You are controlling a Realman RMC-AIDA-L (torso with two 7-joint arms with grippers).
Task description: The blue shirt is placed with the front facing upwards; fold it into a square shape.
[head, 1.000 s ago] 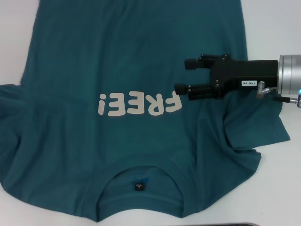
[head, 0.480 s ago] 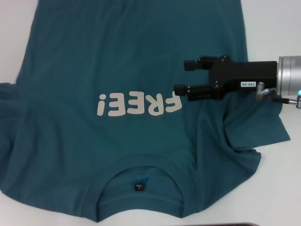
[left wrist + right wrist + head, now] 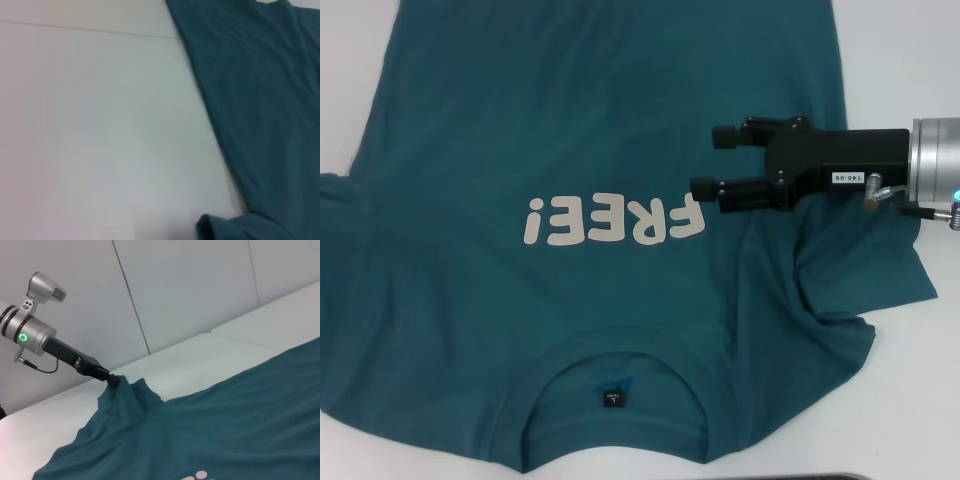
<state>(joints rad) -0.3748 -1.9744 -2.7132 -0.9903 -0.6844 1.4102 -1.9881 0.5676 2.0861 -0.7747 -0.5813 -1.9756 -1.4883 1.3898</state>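
The blue shirt (image 3: 570, 130) lies front up on the white table, its cream "FREE!" lettering (image 3: 615, 220) on the chest and its collar (image 3: 615, 365) with a dark label toward the near edge. My right gripper (image 3: 705, 160) hovers open over the chest just right of the lettering, fingers pointing left. The right sleeve (image 3: 860, 285) is rumpled beneath it. In the right wrist view my left gripper (image 3: 112, 381) is shut on a raised peak of the blue shirt (image 3: 225, 420) at its far side. The left wrist view shows only the blue shirt's (image 3: 260, 100) edge.
White table (image 3: 900, 60) surrounds the cloth, with bare surface to the left (image 3: 100, 125) and right. A table seam (image 3: 90, 29) runs across the left wrist view. Pale wall panels (image 3: 190, 285) stand behind the table.
The shirt's left side has been drawn further left and lies smoother, with the sleeve sliding off the head view's edge. The right gripper has not moved.
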